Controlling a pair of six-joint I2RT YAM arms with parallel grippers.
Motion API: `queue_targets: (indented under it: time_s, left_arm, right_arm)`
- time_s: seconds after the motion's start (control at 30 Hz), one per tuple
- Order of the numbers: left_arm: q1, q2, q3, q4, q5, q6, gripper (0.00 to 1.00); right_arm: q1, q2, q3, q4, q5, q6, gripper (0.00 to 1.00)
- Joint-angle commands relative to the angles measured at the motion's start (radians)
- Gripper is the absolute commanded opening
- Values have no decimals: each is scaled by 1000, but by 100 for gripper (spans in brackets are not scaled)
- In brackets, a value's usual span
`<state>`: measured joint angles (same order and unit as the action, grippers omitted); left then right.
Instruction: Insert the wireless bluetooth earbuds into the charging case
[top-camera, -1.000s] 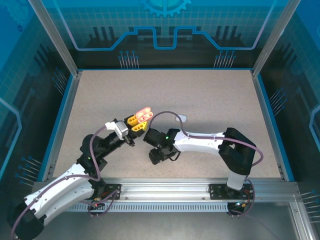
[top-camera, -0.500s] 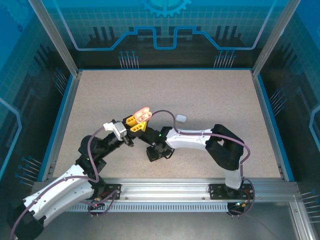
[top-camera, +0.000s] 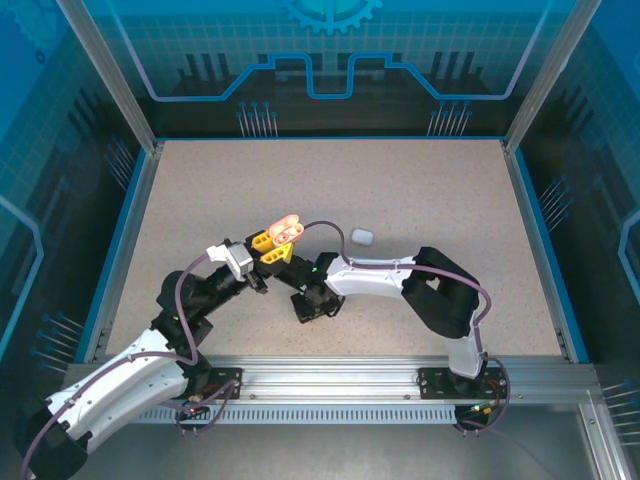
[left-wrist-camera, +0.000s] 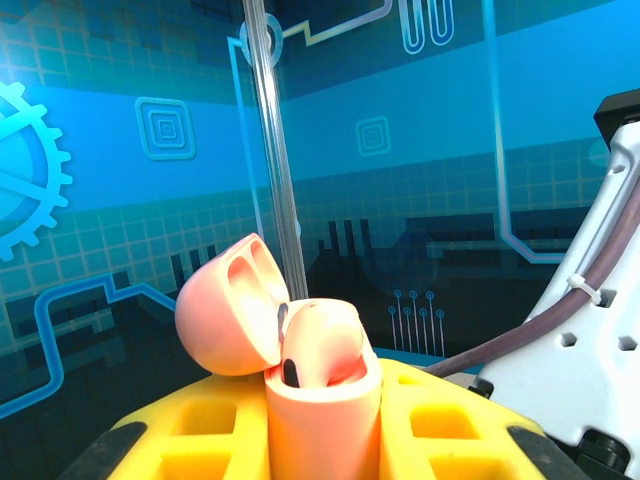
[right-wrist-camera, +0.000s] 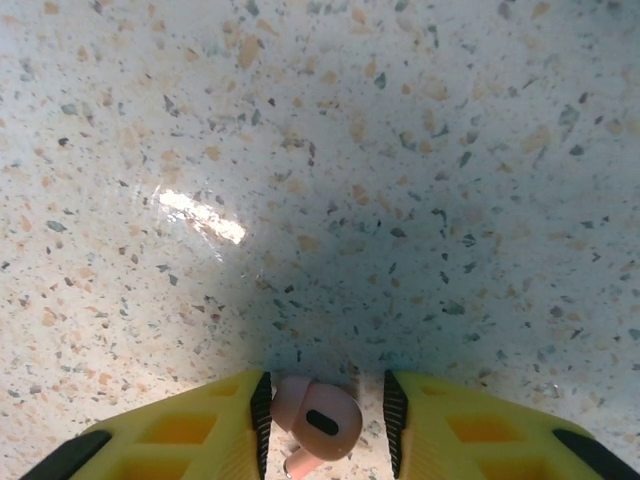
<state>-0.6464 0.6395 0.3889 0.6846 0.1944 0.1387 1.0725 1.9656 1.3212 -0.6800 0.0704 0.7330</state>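
My left gripper (left-wrist-camera: 322, 425) is shut on a pink charging case (left-wrist-camera: 318, 400) and holds it upright between its yellow fingers (left-wrist-camera: 190, 430). The case lid (left-wrist-camera: 225, 315) is swung open to the left, and one pink earbud (left-wrist-camera: 322, 338) sits in the case. From above, the open case (top-camera: 287, 229) is held up left of centre. My right gripper (top-camera: 310, 300) points down at the table just near of it. A second pink earbud (right-wrist-camera: 315, 418) lies on the table between the right gripper's (right-wrist-camera: 326, 395) open fingers, close to the left pad (right-wrist-camera: 261, 410) with a gap on the right.
A small white closed case (top-camera: 362, 236) lies on the speckled table (top-camera: 420, 190), right of the pink case. The two wrists are close together near the table's middle front. Blue walls and metal posts ring the table.
The right arm has drawn in to the left and its gripper has dropped to the table around the earbud. The white case is now uncovered. The left gripper has barely moved.
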Motion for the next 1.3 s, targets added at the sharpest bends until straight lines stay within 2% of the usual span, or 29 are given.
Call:
queue_targets:
  time_s: [0.0, 0.27, 0.57, 0.93, 1.13, 1.27]
  left_arm:
    - [-9, -6, 1, 16, -20, 18, 0]
    - [-8, -5, 3, 14, -21, 18, 0]
    - [-9, 13, 3, 13, -23, 9, 0]
    - [-9, 139, 27, 77, 18, -72, 0]
    - [-9, 215, 49, 103, 50, -119, 0]
    - [-10, 254, 58, 129, 66, -151, 0]
  right_arm:
    - [14, 36, 15, -35, -27, 1, 35]
    - [20, -4, 9, -49, 5, -15, 30]
    - [1, -164, -66, -60, 138, -82, 30]
    - [-80, -601, -236, -14, 313, -267, 29]
    - [-160, -856, -259, 95, 290, -438, 29]
    - [-188, -965, -252, 188, 255, -569, 29]
